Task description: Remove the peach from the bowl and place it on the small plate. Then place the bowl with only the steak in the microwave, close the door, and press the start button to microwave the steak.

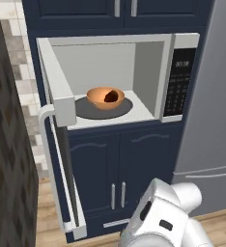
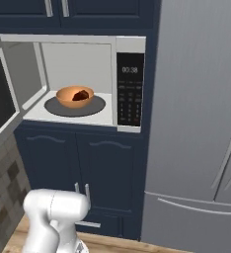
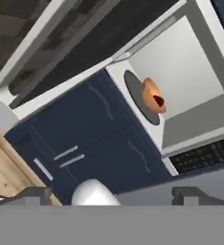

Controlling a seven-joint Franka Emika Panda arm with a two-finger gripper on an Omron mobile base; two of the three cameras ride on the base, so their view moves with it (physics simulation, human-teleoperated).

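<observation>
Looking into the oven: we see the round orange-brown bowl sitting on the dark grey round turntable inside the white open-fronted microwave.
Bowl contents: a dark brown piece of steak lies in the bowl; we make out nothing else in it.
Door: the microwave's white-framed door with its dark window stands swung wide open to the left, its pale bar handle on the outer edge.
Control panel: the black keypad panel sits to the right of the cavity, its display lit.
Gripper: in the hand view we see the two-finger dark gripper with its fingertips far apart, jaws wide and holding nothing.
Bowl relative to jaws: the bowl is well apart from the jaws, far ahead of them in the hand view and above their gap, nothing lying between the tips.
Surroundings: navy blue cabinet doors lie below the microwave, and a tall grey refrigerator stands to its right.
</observation>
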